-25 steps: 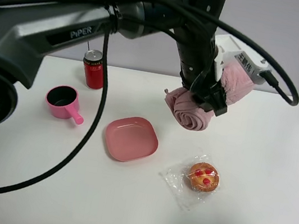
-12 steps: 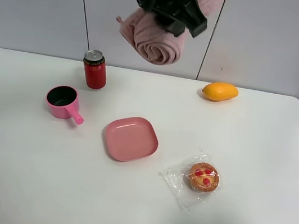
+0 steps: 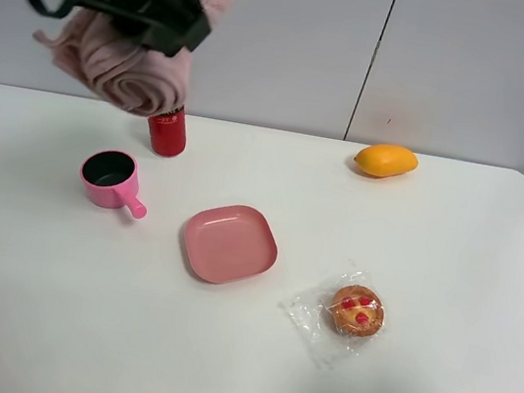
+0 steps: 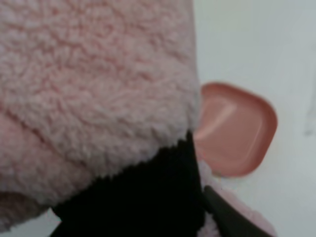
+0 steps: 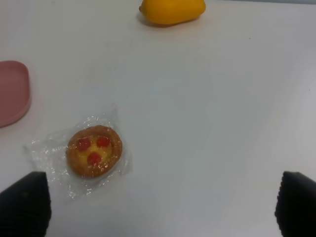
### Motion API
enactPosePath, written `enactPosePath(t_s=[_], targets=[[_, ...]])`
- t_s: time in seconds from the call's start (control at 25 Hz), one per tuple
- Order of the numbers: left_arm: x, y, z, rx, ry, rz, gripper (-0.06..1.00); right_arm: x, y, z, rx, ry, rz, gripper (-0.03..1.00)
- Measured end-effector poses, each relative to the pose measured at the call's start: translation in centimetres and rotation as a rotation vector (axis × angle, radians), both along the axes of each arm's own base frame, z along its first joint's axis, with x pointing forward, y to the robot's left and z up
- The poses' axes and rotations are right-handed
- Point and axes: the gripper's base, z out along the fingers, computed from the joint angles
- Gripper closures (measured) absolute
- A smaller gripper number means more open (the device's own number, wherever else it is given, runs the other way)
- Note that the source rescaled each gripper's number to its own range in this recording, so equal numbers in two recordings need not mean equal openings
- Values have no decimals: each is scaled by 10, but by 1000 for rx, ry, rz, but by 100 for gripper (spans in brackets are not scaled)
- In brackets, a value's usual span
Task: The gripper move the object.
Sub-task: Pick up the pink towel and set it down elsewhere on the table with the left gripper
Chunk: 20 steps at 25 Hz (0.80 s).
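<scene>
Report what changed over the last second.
The left gripper, shut on the towel, carried it up from over the table's middle and across to the left, now covering the can's top. The cup, plate, can and wrapped pastry stayed put.

Top of red can [image 3: 167,134] behind towel [image 3: 122,70]

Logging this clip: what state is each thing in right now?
left gripper, shut on the rolled towel
rolled towel, held in the air
right gripper, open, empty
can, upright
cup, upright
plate, flat, empty
pastry, wrapped in clear plastic
mango, lying whole
</scene>
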Motion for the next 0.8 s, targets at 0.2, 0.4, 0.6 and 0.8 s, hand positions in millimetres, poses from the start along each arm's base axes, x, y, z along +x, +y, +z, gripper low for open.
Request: enactPosePath(t_s=[0.2, 0.4, 0.6, 0.8], targets=[[-17, 54, -21, -6, 52, 173, 94, 0, 0, 0, 0, 0, 0, -3], [-18, 95, -53, -156, 87, 483, 94, 0, 0, 0, 0, 0, 0, -3], [-13, 107, -97, -395, 132, 674, 94, 0, 0, 0, 0, 0, 0, -3], [-17, 106, -145, -520, 153, 706, 94, 0, 0, 0, 0, 0, 0, -3]])
